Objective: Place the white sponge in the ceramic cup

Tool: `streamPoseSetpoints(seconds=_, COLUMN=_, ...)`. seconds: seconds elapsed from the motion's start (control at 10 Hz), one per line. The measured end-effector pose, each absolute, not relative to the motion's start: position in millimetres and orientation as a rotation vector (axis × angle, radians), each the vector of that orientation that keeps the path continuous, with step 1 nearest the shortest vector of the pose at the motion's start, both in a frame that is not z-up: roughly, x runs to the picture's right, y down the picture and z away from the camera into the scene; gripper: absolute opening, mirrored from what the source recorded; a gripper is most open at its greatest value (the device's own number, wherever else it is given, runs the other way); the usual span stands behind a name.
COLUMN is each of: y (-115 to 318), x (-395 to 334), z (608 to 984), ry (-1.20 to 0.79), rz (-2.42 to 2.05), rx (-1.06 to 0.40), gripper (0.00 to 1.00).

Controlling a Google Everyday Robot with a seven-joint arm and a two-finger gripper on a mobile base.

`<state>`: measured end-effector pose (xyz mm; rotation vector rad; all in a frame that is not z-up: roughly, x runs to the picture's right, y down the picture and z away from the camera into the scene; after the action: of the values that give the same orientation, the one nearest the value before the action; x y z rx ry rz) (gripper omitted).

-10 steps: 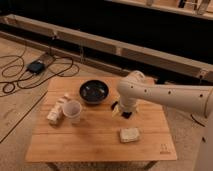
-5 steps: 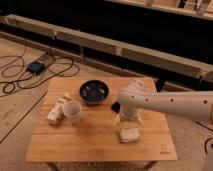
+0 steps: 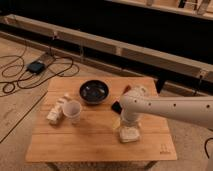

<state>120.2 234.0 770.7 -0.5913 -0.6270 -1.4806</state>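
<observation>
Now, gripper [image 3: 127, 124]: low at white sponge [image 3: 129, 134], touching or not unclear
grip state: open
white sponge: desk's [image 3: 95, 142] 5 o'clock part
ceramic cup [image 3: 73, 109]: upright, desk's 9 o'clock side, well apart from sponge

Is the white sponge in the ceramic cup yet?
Out. The white sponge lies on the table right under the gripper; the ceramic cup stands upright, well apart.

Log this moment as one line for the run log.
gripper: at white sponge, from above | white sponge: on table, right of centre | ceramic cup: upright, left side | step: sponge not yet in cup
</observation>
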Motion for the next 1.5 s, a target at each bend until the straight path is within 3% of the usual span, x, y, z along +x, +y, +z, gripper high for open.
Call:
streamPoseSetpoints(seconds=1.2, y=264.9, x=123.7, z=796.4, ry=-0.653, rz=-1.545, rx=-0.633, gripper=0.79)
streamPoseSetpoints(seconds=1.3, y=265.4, x=124.9, z=797.3, ry=-0.647, rz=-1.543, rx=-0.64, gripper=0.75)
streamPoseSetpoints(seconds=1.5, y=266.4, x=129.9, z=798.1, ry=-0.632, rz=-1.538, rx=-0.659, gripper=0.55)
